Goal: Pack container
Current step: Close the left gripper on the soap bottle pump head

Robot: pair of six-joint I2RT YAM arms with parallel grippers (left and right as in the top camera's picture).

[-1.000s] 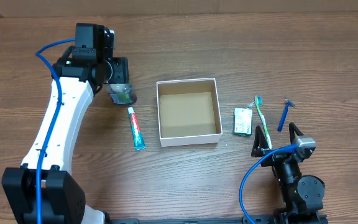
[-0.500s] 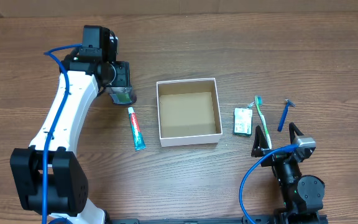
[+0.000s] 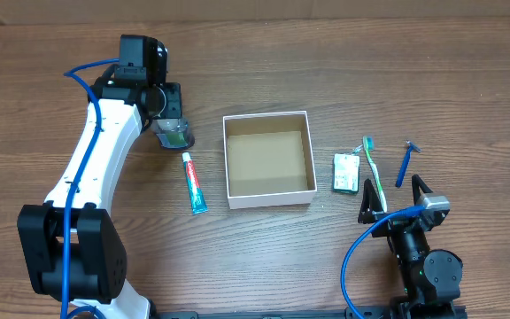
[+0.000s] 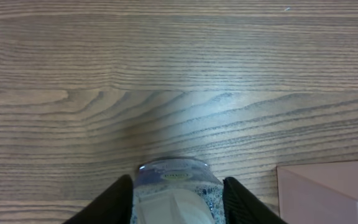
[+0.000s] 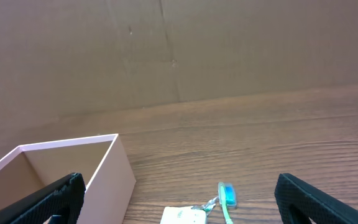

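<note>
At upper left of the overhead view, the left gripper [image 3: 173, 134] pinches a small clear greenish bottle [image 4: 176, 186]. The shallow square white-walled cardboard box [image 3: 268, 198] lies just right of it, nearer this arm.

Matt cardboard container [image 3: 268, 159], smooth wood-grain table [image 3: 370, 80], and a glossy clear plastic bottle [image 4: 174, 180].

The container [image 5: 114, 168] stands left of toothbrush [image 5: 227, 196] and packet [image 5: 182, 216].
</note>
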